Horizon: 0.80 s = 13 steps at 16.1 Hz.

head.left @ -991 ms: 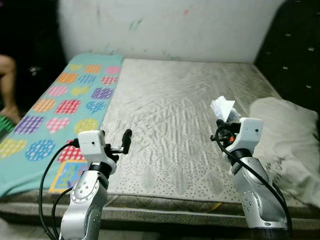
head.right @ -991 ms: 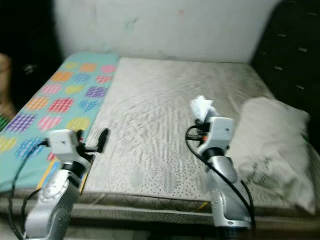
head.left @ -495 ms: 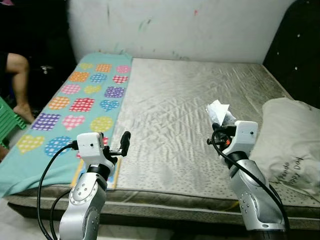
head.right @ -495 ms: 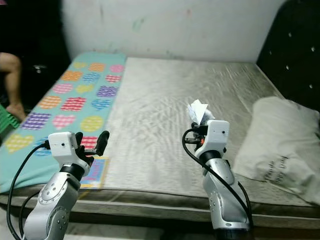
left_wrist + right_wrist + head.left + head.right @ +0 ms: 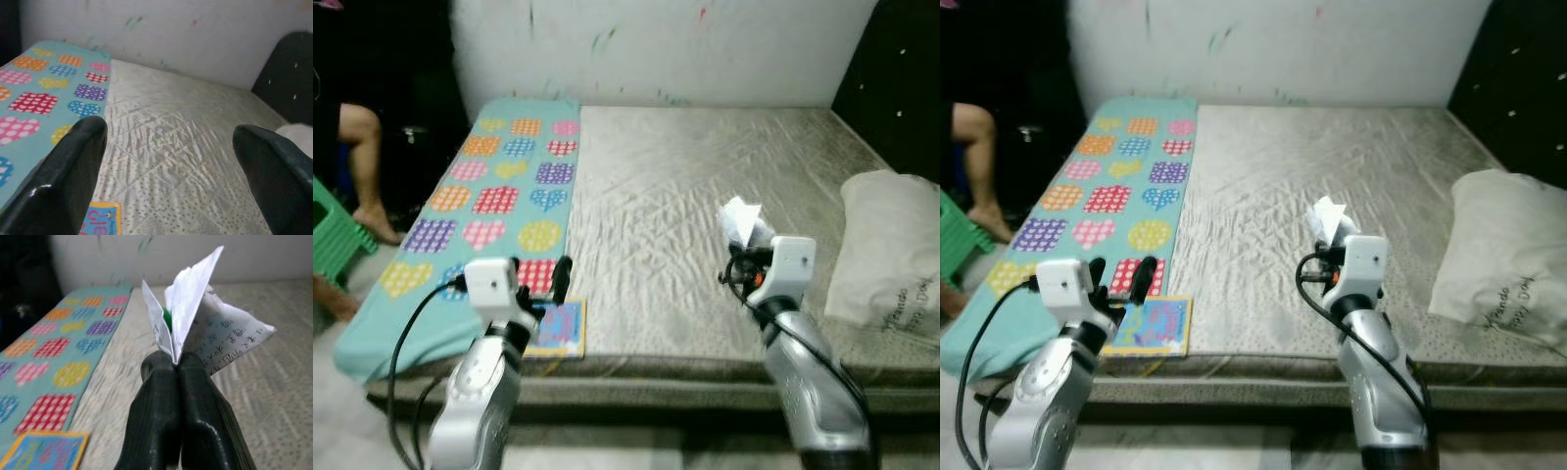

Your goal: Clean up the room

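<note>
White crumpled paper with handwriting on it sits pinched between the two black fingers of the right pincer, which is closed tight on it and held up above the grey mattress. The right wrist view makes the writing and a bit of green tucked in the folds visible; the head views give only a small white wad at the arm's tip. The left pincer hangs over the near left edge of the bed with its fingers spread wide and nothing between them. Along the left side of the mattress lies a teal sheet patterned with coloured hearts. A small colourful booklet rests flat on the mattress at the near edge, just beside the sheet and close under the left pincer. A pale pillow with printed lettering lies at the right side of the bed, against a dark headboard. At the far left a person's bare leg and a green stool stand on the floor.
</note>
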Available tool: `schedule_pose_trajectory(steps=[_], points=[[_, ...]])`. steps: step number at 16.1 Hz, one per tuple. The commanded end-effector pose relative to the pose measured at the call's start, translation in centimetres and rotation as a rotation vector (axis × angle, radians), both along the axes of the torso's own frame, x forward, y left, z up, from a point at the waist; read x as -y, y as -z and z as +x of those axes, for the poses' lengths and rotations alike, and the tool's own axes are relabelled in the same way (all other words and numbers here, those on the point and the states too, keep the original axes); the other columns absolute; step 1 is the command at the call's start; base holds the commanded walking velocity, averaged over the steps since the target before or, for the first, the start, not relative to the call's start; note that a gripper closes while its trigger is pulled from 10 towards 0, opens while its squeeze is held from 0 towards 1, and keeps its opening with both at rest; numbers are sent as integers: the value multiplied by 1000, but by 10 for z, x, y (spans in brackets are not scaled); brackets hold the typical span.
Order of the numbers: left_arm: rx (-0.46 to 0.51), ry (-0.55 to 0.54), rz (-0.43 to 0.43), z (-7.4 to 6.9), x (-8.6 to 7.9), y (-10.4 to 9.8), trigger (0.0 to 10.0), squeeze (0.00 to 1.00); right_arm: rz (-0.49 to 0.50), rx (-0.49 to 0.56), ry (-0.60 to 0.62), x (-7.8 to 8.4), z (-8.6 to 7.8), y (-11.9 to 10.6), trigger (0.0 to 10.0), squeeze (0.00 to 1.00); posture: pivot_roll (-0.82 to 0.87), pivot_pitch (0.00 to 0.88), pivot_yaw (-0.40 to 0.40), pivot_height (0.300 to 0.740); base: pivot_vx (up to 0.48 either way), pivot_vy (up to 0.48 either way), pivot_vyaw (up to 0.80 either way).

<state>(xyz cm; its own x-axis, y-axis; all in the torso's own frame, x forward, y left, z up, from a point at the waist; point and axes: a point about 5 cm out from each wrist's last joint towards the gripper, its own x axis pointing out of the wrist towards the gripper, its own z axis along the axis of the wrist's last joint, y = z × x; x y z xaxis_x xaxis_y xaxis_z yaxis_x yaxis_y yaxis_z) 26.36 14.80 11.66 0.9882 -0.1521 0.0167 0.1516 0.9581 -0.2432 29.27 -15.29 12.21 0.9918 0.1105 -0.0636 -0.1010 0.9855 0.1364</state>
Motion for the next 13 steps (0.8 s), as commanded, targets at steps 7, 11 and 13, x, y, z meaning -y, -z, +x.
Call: schedule_pose_trajectory(steps=[7,11,13], points=[[15,18,-25,-4,-2,-2,10000,0,-5,18,-27,-6,0,-5,10000,0,-43,0,-25,740,0,0,0],[11,27,-28,-5,-1,-2,10000,0,-8,21,-24,-6,-1,-5,10000,0,-46,0,-22,740,0,0,0],[10,31,-28,-5,-1,-2,10000,0,-9,22,-20,-5,-1,-5,10000,0,-47,0,-20,740,0,0,0]])
